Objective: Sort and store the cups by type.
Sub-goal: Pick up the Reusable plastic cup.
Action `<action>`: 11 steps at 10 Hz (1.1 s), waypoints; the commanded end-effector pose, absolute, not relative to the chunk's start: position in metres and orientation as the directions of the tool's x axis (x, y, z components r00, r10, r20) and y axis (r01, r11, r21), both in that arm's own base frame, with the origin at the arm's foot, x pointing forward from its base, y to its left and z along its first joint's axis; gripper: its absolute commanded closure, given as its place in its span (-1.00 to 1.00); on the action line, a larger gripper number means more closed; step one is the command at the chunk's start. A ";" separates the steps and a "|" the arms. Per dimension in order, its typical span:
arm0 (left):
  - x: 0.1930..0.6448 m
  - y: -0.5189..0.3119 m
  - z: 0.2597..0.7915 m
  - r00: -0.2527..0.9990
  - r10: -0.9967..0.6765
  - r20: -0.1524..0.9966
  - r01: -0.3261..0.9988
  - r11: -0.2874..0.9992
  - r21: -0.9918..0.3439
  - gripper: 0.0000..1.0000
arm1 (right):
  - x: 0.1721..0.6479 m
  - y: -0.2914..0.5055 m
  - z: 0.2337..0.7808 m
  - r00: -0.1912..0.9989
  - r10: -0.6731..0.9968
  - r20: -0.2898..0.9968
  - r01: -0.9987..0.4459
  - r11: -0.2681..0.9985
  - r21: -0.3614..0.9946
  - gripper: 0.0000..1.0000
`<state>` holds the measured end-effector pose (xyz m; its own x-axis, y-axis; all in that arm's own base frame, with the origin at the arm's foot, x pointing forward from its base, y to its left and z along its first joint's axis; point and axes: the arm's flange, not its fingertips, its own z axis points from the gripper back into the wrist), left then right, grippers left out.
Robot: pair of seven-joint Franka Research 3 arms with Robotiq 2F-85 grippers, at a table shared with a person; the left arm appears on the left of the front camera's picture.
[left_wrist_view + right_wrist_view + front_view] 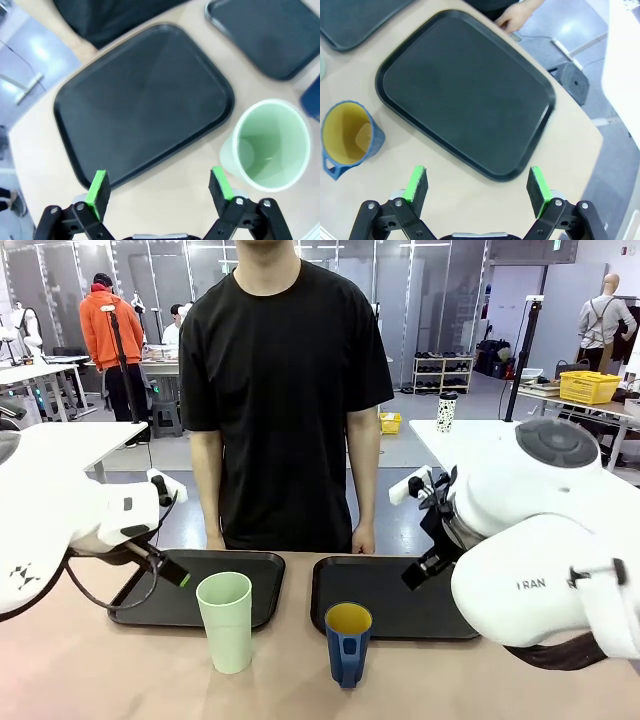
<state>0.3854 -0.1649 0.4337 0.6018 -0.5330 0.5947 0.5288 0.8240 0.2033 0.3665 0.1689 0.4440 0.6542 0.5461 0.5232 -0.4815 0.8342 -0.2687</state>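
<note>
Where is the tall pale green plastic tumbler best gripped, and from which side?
Probably across its upper wall, from the robot's left, where the open left end effector hovers. The tumbler stands upright, round and handleless, so any two opposite sides serve.

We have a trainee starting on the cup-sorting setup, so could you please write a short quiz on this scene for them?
1. True or false: the green tumbler stands inside the left tray.
2. Fill in: the inside of the blue mug is ____.
3. What is in the left claw? A) the green tumbler B) the blue mug C) nothing, it is open.

Key
1. False: it stands on the table, just in front of the left tray.
2. Yellow.
3. C.
</note>
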 end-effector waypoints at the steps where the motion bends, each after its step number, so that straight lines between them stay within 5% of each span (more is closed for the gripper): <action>1: 0.340 -0.172 0.447 0.562 -0.543 0.623 0.509 0.822 0.257 -1.00 | 0.332 0.186 0.472 0.672 0.506 0.542 -0.401 0.863 -0.308 -1.00; 6: 0.314 -0.177 0.461 0.467 -0.630 0.621 0.554 0.756 0.350 -1.00 | 0.321 0.186 0.500 0.632 0.521 0.573 -0.407 0.853 -0.326 -1.00; 7: 0.352 -0.190 0.488 0.485 -0.579 0.655 0.535 0.789 0.301 -1.00 | 0.321 0.186 0.500 0.632 0.521 0.573 -0.407 0.853 -0.326 -1.00; 11: 0.352 -0.188 0.488 0.481 -0.587 0.652 0.541 0.783 0.306 -1.00 | 0.320 0.185 0.502 0.630 0.523 0.575 -0.407 0.852 -0.329 -1.00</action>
<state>0.3528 -0.1871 0.4887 0.4824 -0.5838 0.6531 0.5397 0.7853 0.3033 0.3200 0.1852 0.5024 0.6298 0.5223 0.5750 -0.4066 0.8524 -0.3288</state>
